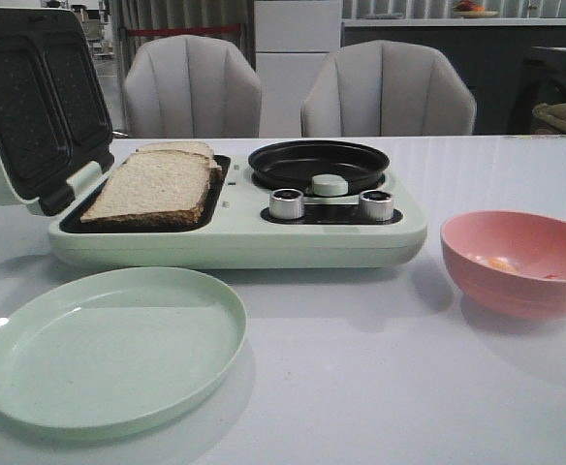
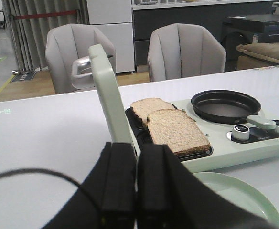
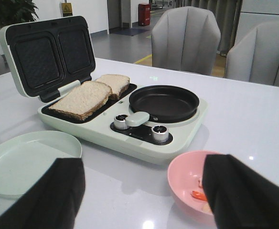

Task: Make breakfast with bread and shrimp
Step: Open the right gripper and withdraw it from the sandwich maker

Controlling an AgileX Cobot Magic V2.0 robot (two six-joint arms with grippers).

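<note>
My left gripper [image 2: 135, 181] was nearly closed on nothing, its two black fingers [image 2: 118, 179] close together, hanging over the white table [image 1: 380, 387] to the left of the pale green breakfast maker [image 1: 235, 237]. My right gripper [image 3: 142, 191] was released, its fingers [image 3: 48, 195] spread wide apart above the near right part of the table, holding nothing.

The two square slices of pale wholemeal bread [image 1: 157, 184] lay on the dark grill plate in the left half of the appliance, the near slice overlapping the far one. The appliance's lid [image 1: 31, 97] stood raised at the far left. The round black frying pan [image 1: 317, 165] sat in the right half, with two silver knobs [image 1: 286, 203] just in front of it.

The small orange-pink shrimp pieces [image 3: 199, 194] lay inside the pink round bowl [image 1: 520, 262], which stood on the table to the right of the appliance. A pale green round plate [image 1: 109, 349] lay on the near left, apart from the appliance.
</note>
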